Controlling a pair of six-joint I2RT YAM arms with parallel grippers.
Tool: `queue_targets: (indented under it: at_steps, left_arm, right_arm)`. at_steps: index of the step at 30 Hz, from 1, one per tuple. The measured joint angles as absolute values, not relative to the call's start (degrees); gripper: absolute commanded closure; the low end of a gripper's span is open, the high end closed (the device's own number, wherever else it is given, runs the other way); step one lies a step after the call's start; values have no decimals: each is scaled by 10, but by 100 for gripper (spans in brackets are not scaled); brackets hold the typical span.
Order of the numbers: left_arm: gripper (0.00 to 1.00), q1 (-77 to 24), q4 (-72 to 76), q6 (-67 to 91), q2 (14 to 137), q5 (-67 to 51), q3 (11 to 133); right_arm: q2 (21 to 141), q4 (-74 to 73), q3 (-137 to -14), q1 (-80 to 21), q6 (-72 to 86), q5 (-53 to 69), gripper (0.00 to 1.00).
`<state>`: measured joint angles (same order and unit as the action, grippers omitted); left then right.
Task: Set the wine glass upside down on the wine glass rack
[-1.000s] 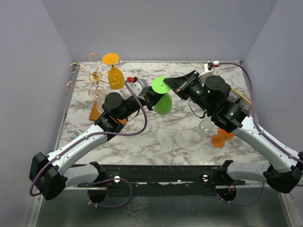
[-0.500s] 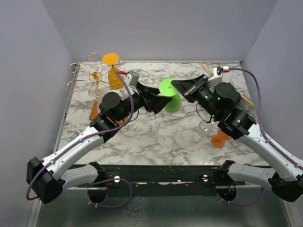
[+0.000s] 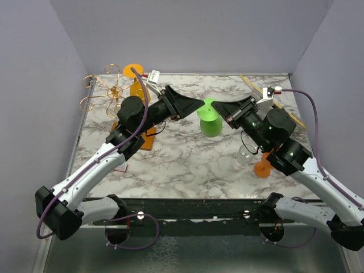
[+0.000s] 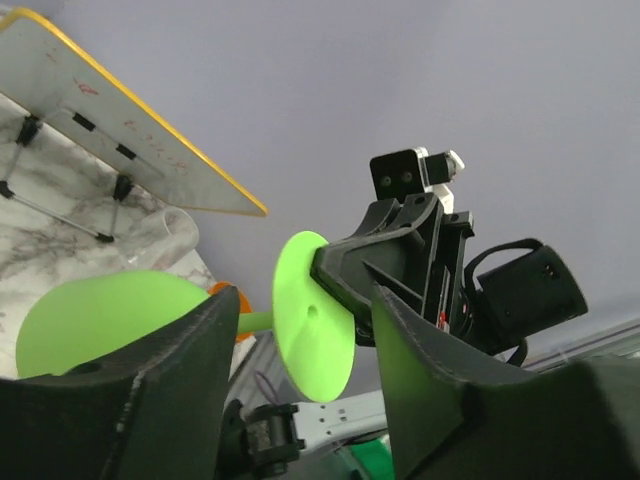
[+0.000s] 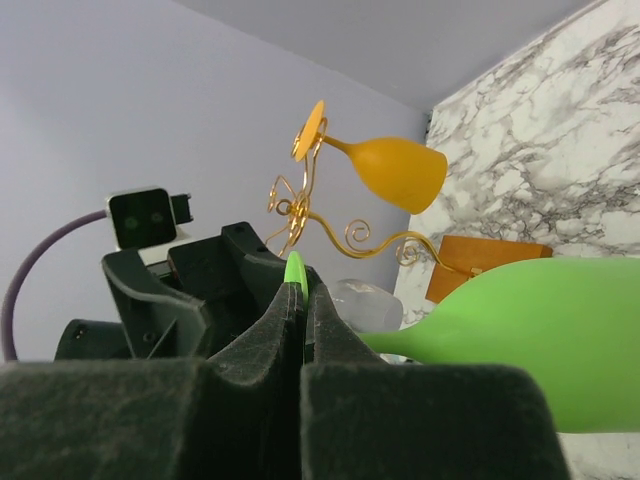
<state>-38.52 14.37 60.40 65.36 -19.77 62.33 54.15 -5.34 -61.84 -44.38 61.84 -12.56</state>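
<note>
We see the green wine glass [image 3: 211, 125] in the air over the middle of the table [image 3: 187, 162], foot up and bowl down. The right gripper [image 5: 299, 285] is pinched tight on the foot's rim. The left gripper [image 4: 303, 300] is half open around the foot's rim (contact unclear). The rack [image 3: 105, 91] stands well to the left and carries an orange glass [image 5: 388, 170]; the left arm [image 3: 133, 116] lies between.

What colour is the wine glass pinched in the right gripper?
The wine glass is bright green all over; it shows best in the left wrist view.
</note>
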Motion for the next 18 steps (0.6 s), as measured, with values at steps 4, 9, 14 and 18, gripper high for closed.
queue_targets:
  at_steps: [4,9,14,18]
  left_arm:
    - [64,-367,142,628,669,-226,624]
    - [67,-359,123,643,697,-272,641]
    - [79,-359,95,632,702,-307,665]
    - [100,-357,78,615,702,-327,680]
  right_arm:
    - [534,-50,-613,-444,618,-126,99]
    - [531,-38,-607,-444,611,-125,99]
    - [534,-27,-606,-442,599,-124,99]
    - [536,-17,-606,-442,591,-119,89]
